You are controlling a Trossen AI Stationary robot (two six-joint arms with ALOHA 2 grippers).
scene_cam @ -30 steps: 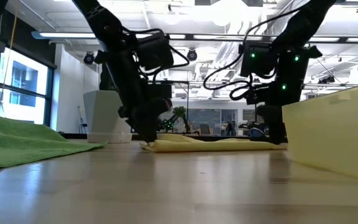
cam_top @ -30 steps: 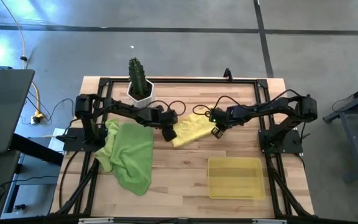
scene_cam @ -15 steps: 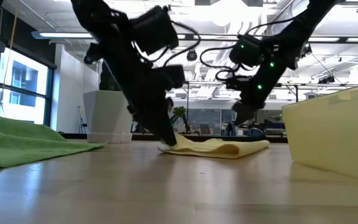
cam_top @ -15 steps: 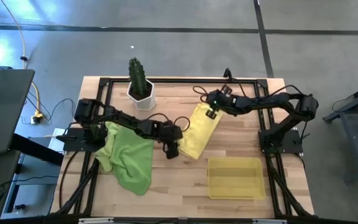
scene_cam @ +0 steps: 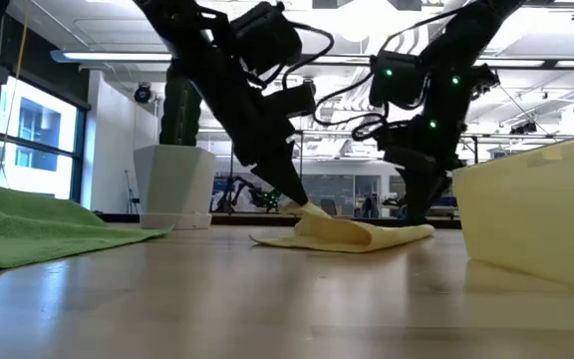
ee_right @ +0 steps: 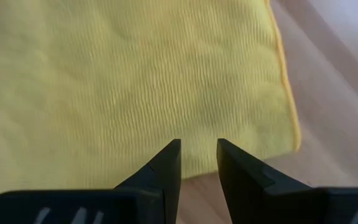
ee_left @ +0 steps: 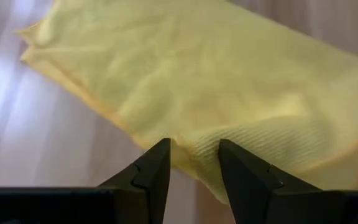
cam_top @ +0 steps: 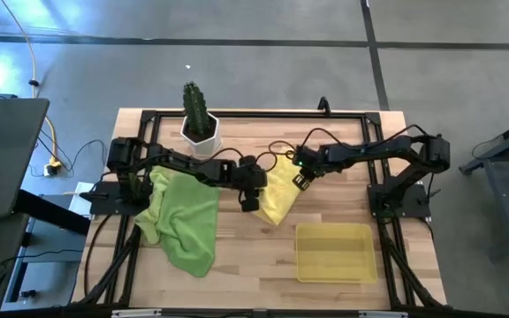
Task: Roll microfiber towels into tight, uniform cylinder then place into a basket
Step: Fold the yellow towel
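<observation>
High view: the yellow towel (cam_top: 279, 196) lies folded near the middle of the wooden table (cam_top: 237, 256), with both grippers at it. The left gripper (cam_top: 248, 202) is at the towel's left edge, and the right gripper (cam_top: 300, 182) is at its upper right edge.

From the left wrist view, the left gripper's (ee_left: 194, 152) two dark fingers stand a little apart, with the towel's (ee_left: 216, 81) folded edge lying in the gap between them. The low view shows that edge lifted off the table at the left gripper's (scene_cam: 297, 202) tip, so the towel (scene_cam: 352, 234) appears pinched there.

From the right wrist view, the right gripper's (ee_right: 198, 149) fingers are also slightly parted, over the towel's (ee_right: 135, 81) edge; whether cloth is caught between them cannot be told.

Two lime green towels (cam_top: 184, 221) lie crumpled in a heap at the table's left side, well apart from the grippers. The translucent yellow basket (cam_top: 335, 253) sits near the table's front right, just below the yellow towel. A cactus in a white pot (cam_top: 199, 119) stands at the back edge of the table.
</observation>
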